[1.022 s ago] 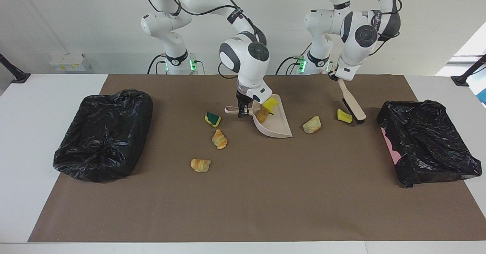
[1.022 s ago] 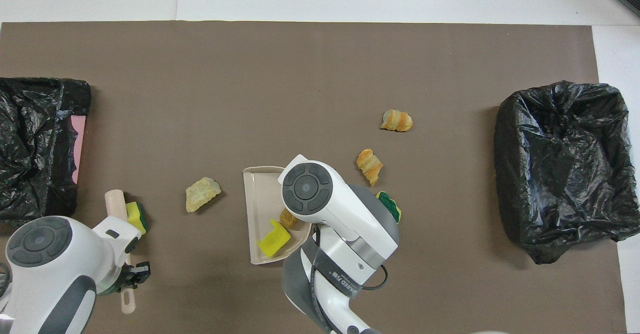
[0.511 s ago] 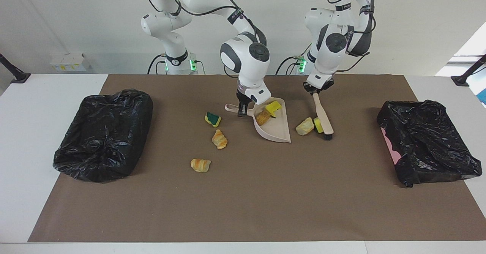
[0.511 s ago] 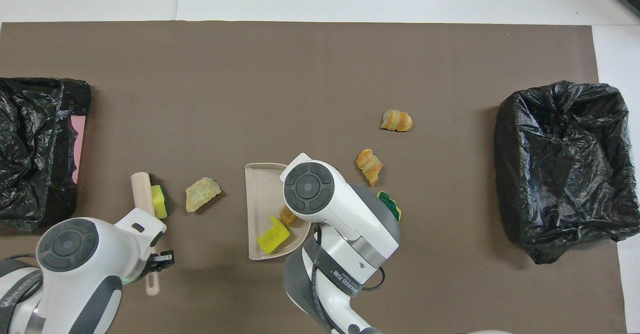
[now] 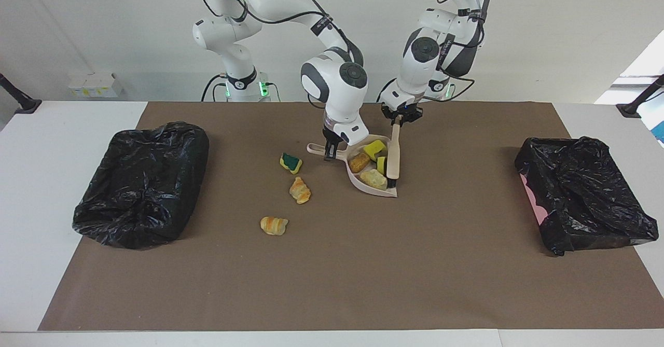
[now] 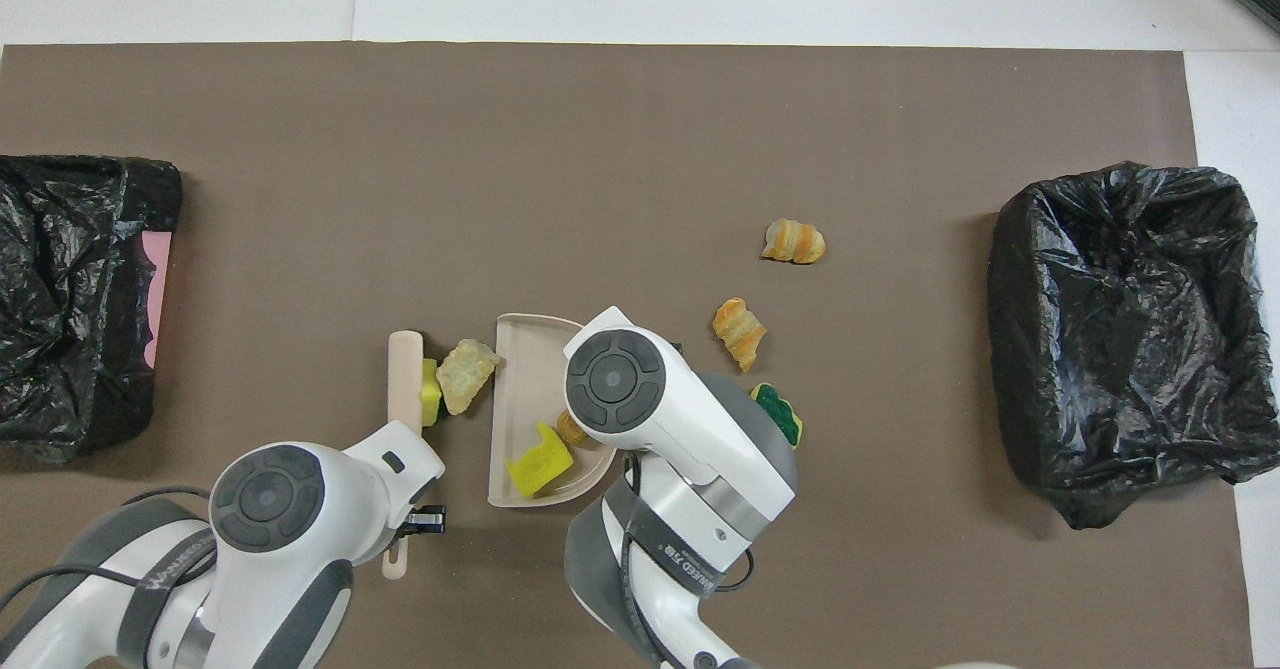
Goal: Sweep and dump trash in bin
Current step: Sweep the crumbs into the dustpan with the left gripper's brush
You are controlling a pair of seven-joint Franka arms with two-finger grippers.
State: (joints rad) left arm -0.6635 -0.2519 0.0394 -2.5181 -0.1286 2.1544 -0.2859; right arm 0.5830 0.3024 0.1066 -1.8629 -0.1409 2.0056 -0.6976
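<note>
Centrally on the brown mat, the right gripper is clamped on the handle of the beige plastic dustpan. The left gripper is closed around the beige black-bristled brush, whose head presses a small yellow sponge piece and a pale bread-like lump at the dustpan's mouth.

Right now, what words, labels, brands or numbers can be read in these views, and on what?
Lettering on the right arm's wrist band: white print, too blurred to read.
Lettering on the left arm's wrist band: too blurred to read.
Labels on the small white boxes by the wall: too small to read.
The dustpan and the brush: no print visible.
</note>
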